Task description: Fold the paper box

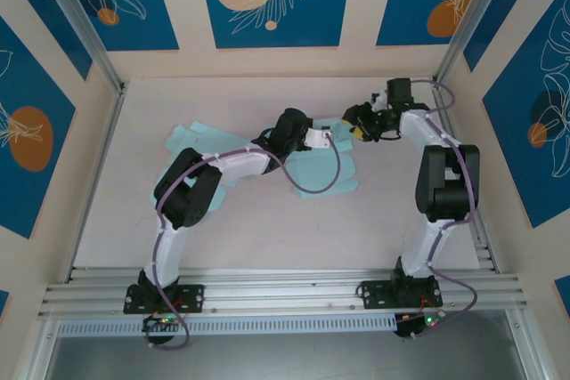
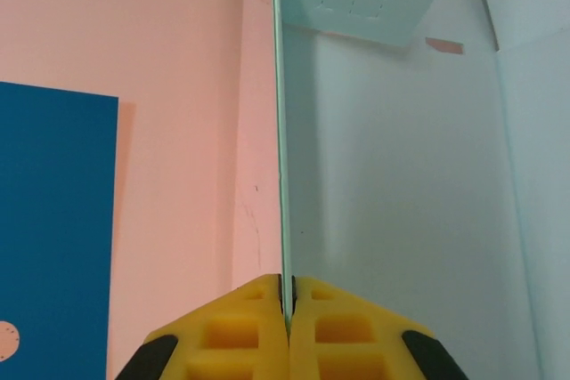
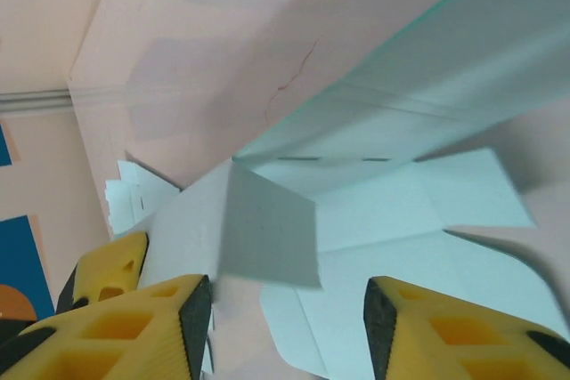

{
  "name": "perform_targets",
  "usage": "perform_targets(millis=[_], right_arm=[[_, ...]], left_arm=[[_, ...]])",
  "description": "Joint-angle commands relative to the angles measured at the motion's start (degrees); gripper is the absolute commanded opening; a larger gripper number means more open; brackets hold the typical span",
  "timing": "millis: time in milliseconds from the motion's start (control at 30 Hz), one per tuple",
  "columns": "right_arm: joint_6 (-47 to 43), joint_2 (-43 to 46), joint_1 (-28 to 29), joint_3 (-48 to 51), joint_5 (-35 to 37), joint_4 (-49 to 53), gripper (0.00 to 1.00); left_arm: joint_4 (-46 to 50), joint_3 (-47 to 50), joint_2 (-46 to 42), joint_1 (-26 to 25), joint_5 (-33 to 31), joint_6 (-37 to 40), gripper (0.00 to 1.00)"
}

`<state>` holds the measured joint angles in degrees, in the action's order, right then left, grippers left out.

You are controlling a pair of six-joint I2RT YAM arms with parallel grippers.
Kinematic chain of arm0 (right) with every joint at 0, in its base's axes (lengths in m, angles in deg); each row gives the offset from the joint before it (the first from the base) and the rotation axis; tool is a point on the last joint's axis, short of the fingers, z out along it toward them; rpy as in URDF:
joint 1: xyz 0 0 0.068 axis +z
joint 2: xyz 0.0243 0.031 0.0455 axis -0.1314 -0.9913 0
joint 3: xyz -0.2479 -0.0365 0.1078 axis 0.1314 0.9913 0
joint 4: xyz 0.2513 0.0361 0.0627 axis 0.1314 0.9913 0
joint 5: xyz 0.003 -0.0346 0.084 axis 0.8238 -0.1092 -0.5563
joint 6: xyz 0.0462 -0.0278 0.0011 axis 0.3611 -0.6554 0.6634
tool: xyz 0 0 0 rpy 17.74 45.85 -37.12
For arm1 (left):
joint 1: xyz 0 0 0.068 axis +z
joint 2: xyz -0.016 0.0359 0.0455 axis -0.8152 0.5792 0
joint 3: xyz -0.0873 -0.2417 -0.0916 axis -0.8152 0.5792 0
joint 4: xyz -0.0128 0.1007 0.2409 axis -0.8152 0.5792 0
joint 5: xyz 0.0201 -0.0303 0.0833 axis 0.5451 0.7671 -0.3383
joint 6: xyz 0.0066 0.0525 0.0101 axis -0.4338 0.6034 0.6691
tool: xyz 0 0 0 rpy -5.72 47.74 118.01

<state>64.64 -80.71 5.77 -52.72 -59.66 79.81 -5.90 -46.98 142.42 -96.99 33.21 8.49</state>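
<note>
The paper box (image 1: 316,171) is a pale teal cardboard blank lying mostly flat in the middle of the table. My left gripper (image 2: 287,295) is shut on the thin edge of one panel (image 2: 401,175), which stands upright, edge-on between the yellow fingers. In the top view the left gripper (image 1: 331,135) sits at the blank's far edge, left of its far right corner. My right gripper (image 1: 354,122) is just beyond it. In the right wrist view the right gripper (image 3: 287,309) is open, its pads wide apart. A raised flap (image 3: 258,220) hangs just ahead of the gap, over the flat panels (image 3: 401,211).
More teal sheets (image 1: 191,141) lie at the left, partly under the left arm. A yellow finger (image 3: 111,269) of the left gripper shows at the lower left of the right wrist view. Walls enclose the table on three sides. Bare table (image 1: 267,238) lies in front.
</note>
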Motion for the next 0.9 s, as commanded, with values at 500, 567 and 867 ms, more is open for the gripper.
perform_targets(millis=[500,567,867], right_arm=[[1.2,-5.9,-1.6,10.3,1.8,-12.7,0.48],[1.1,-7.4,-1.2,9.2,2.1,-13.4,0.48],[2.0,-8.8,0.4,9.9,-2.2,-22.2,0.44]], left_arm=[[-6.6,1.8,3.0,0.4,-1.0,3.4,0.00],[-6.8,1.8,3.2,0.4,-1.0,3.2,0.00],[-9.9,2.9,3.9,0.3,-1.9,3.8,0.00]])
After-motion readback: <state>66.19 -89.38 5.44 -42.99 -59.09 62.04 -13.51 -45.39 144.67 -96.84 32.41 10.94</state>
